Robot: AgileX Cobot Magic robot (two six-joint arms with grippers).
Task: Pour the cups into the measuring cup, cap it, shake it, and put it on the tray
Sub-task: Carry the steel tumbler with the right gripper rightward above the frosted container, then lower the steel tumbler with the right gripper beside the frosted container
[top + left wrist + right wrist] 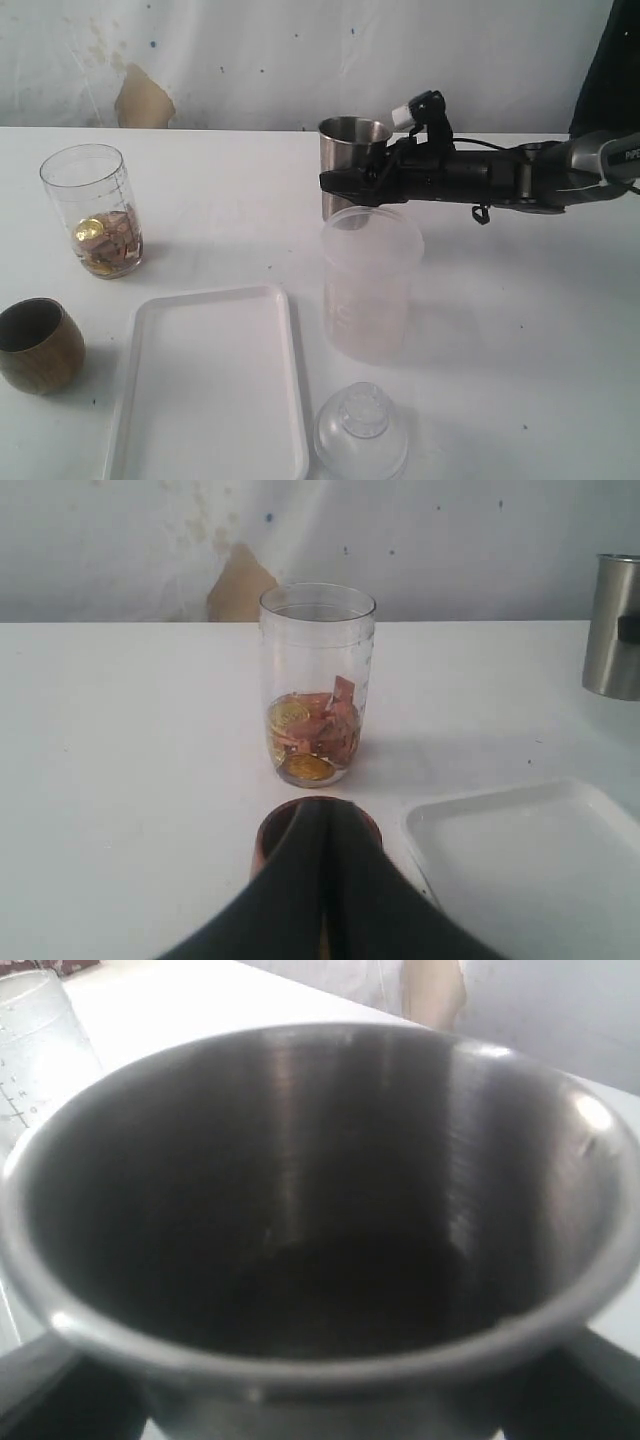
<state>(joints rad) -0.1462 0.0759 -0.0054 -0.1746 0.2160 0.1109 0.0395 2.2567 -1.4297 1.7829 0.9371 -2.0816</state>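
Observation:
My right gripper reaches in from the right and is shut on the steel tumbler, gripping it around its middle. The tumbler's dark inside fills the right wrist view, and its contents cannot be made out. The clear measuring cup stands upright at the far left, holding gold coins and reddish pieces at its bottom. The brown cup stands upright near the front left. My left gripper is shut and empty, with the brown cup just beyond its tips. The white tray lies at the front.
A frosted container stands in front of the steel tumbler and hides its base. A clear domed lid lies at the front edge, right of the tray. The left arm is out of the exterior view.

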